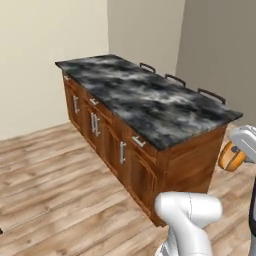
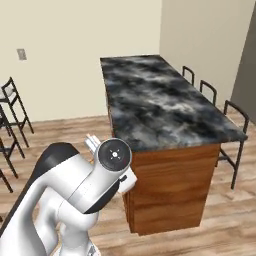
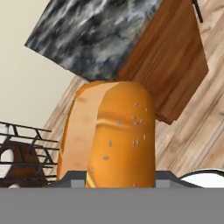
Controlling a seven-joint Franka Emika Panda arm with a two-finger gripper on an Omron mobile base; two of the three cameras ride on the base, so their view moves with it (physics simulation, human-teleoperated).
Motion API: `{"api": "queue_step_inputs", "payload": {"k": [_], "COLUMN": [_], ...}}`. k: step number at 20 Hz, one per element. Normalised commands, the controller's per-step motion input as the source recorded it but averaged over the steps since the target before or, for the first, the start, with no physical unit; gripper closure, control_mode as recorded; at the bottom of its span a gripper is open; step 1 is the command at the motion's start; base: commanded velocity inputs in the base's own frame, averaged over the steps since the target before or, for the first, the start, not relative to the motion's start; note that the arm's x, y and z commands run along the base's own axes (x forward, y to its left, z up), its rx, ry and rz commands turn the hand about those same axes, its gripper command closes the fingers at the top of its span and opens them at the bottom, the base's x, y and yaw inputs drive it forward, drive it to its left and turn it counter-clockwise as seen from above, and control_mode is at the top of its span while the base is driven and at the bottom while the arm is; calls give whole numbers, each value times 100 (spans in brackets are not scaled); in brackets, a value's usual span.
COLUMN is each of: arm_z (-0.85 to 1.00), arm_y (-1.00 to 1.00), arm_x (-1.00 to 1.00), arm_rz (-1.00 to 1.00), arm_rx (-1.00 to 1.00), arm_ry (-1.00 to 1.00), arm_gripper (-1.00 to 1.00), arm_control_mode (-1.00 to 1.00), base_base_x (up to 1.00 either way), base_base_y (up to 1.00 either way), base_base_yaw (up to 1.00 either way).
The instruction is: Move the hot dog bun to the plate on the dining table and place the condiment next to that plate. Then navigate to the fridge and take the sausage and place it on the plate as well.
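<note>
The hot dog bun [image 3: 109, 135], orange-tan with a few seeds, stands lengthwise between my fingertips [image 3: 73, 176], and my gripper [image 3: 118, 179] is shut on it. From the left base view the bun [image 1: 231, 156] hangs off the right end of the cabinet island [image 1: 145, 100], below its top, with the gripper [image 1: 244, 142] just above it. The island's dark marbled top [image 2: 160, 100] and brown wooden sides lie ahead of the arm; in the hand view the island [image 3: 92, 35] sits beyond the bun. The plate, condiment, fridge and sausage are out of view.
Black bar stools [image 1: 175, 79] line the island's far side, also the stools [image 2: 235, 115] at its right. More black chairs [image 2: 10, 100] stand by the left wall. Wooden floor [image 1: 50, 190] spreads left of the island.
</note>
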Motion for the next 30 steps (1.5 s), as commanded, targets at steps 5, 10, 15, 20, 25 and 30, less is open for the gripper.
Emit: {"api": "queue_step_inputs", "payload": {"k": [5,10,15,20,25,30], "arm_z": [0,0,0,0,0,0], "arm_y": [0,0,0,0,0,0], "arm_x": [0,0,0,0,0,0], "arm_rz": [0,0,0,0,0,0], "arm_rx": [0,0,0,0,0,0], "arm_ry": [0,0,0,0,0,0], "arm_gripper": [100,100,100,100,100,100], "arm_control_mode": [100,100,100,100,100,100], "base_base_x": [4,16,40,34,27,49], "base_base_y": [0,8,52,91,92,52], "base_base_yaw": [71,64,40,14,0,9]}}
